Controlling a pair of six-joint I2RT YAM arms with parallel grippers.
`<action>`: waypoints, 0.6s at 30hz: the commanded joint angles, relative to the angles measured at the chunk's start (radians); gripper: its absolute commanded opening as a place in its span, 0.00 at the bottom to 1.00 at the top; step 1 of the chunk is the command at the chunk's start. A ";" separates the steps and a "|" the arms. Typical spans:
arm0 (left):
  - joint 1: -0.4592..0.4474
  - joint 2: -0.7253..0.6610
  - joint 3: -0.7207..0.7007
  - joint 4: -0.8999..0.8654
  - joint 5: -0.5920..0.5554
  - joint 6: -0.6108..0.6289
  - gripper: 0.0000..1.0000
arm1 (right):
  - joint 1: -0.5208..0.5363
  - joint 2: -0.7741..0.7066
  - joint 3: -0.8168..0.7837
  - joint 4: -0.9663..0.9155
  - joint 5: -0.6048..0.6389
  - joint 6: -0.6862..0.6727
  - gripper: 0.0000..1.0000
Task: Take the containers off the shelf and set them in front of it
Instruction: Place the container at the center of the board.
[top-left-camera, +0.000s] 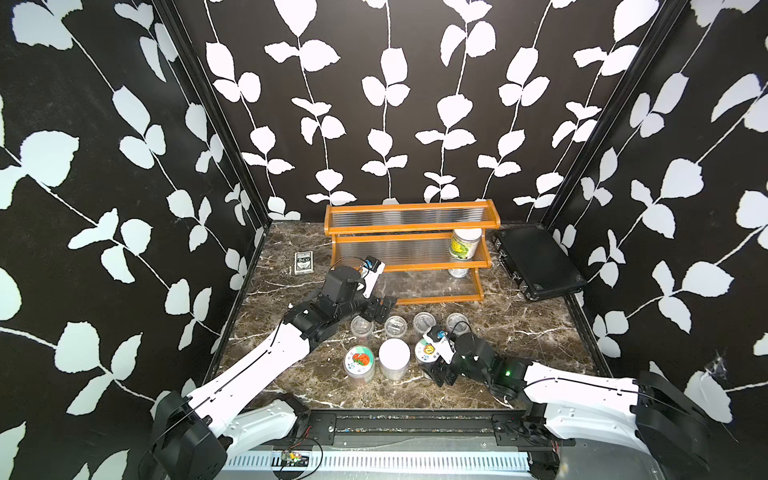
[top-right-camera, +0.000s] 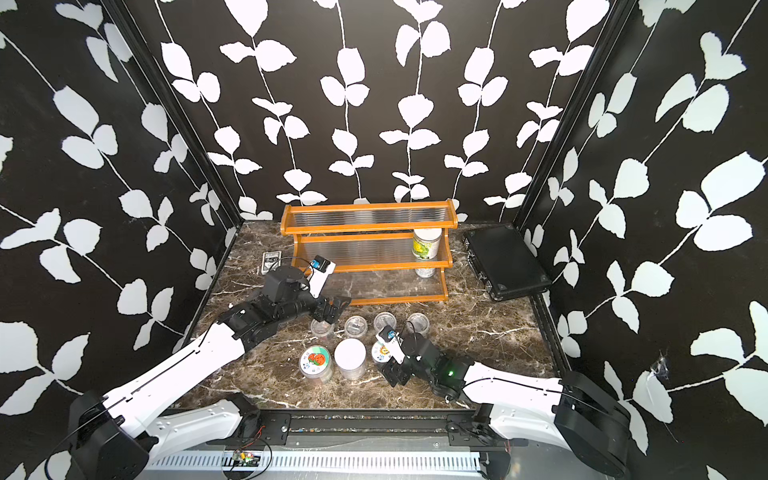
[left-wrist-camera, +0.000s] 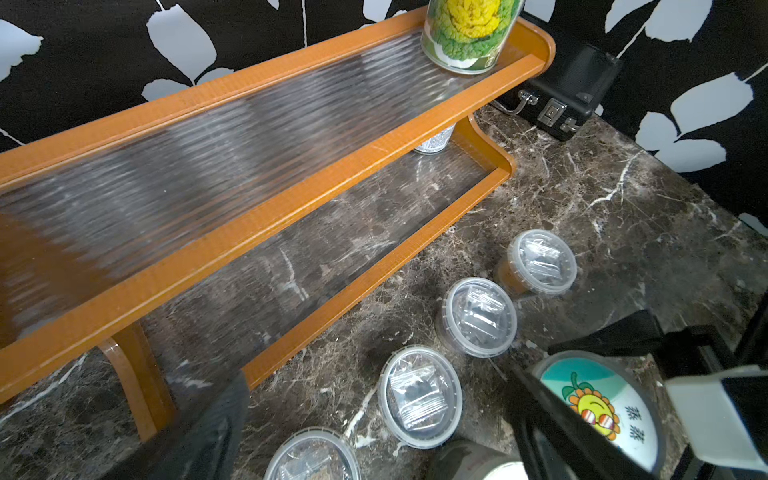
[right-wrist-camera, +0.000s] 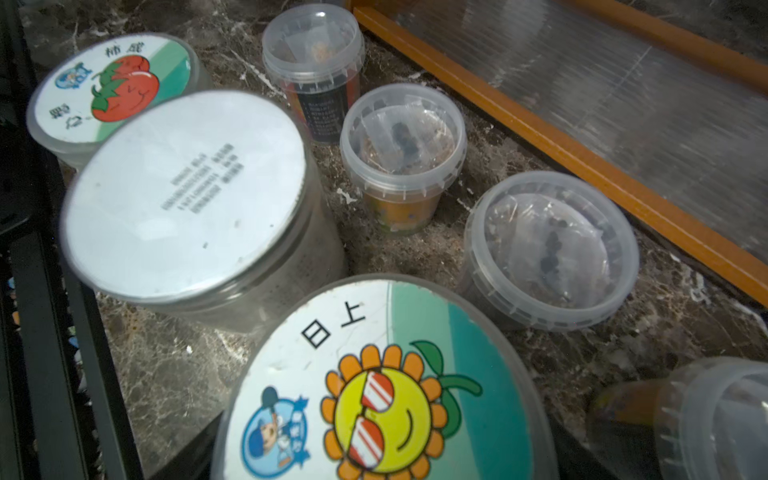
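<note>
left gripper (top-left-camera: 382, 308) jaws spread, empty, shelf's (top-left-camera: 411, 227) left front | right gripper (top-left-camera: 438, 372) around sunflower jar (top-left-camera: 423, 350), grip unclear | green jar (top-left-camera: 464, 245) upright, shelf's right end

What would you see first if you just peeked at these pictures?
Big white leaves on the black walls jump out first. At the back stands an orange shelf with one green-and-yellow jar on its middle step. In front, a jar with a smiling sunflower lid sits by a row of little clear cups.

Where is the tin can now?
In both top views the tin can stands at the right end of the bottom tier of the shelf, just below the jar on the middle tier.
</note>
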 joint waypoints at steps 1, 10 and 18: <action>0.009 -0.005 0.002 -0.003 0.018 0.011 0.99 | 0.007 0.020 -0.042 0.095 0.007 0.017 0.87; 0.012 0.002 0.012 0.009 0.028 0.007 0.99 | 0.009 -0.046 -0.051 0.019 -0.032 -0.003 0.99; 0.012 0.023 0.018 0.034 0.035 -0.005 0.99 | 0.007 -0.155 0.020 -0.137 -0.031 -0.052 1.00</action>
